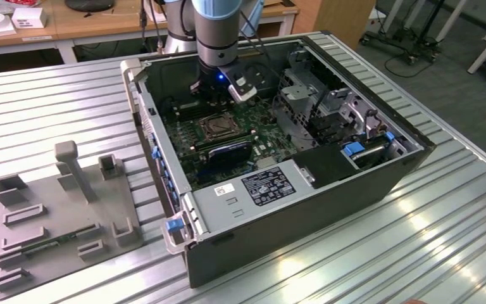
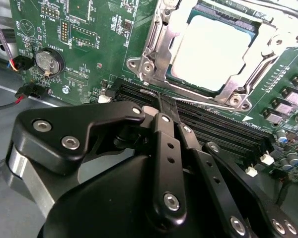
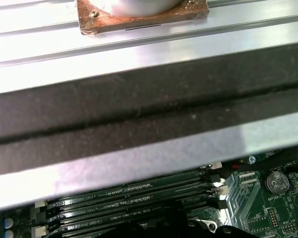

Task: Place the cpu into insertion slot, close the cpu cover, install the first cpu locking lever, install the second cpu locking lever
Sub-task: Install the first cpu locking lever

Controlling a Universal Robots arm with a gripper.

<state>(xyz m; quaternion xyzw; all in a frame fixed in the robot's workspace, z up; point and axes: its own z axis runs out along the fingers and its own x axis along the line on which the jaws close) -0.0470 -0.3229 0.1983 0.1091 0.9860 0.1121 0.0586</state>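
One open black metal computer case [image 1: 311, 221] holds the green motherboard [image 2: 89, 29]. Over its memory slots [image 2: 223, 124] (long, black) hangs the black gripper [image 2: 161, 101], fingers together, empty. The silvery square cpu cover [image 2: 238, 82] lies flat over the grey-topped cpu [image 2: 208, 52], seated in its black-framed insertion slot [image 2: 176, 75].

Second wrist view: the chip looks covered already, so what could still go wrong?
The gripper hangs right by the memory slots; a sideways slip might scrape them. The metal cover lies over the chip; if the chip sits crooked, clamping could damage it.
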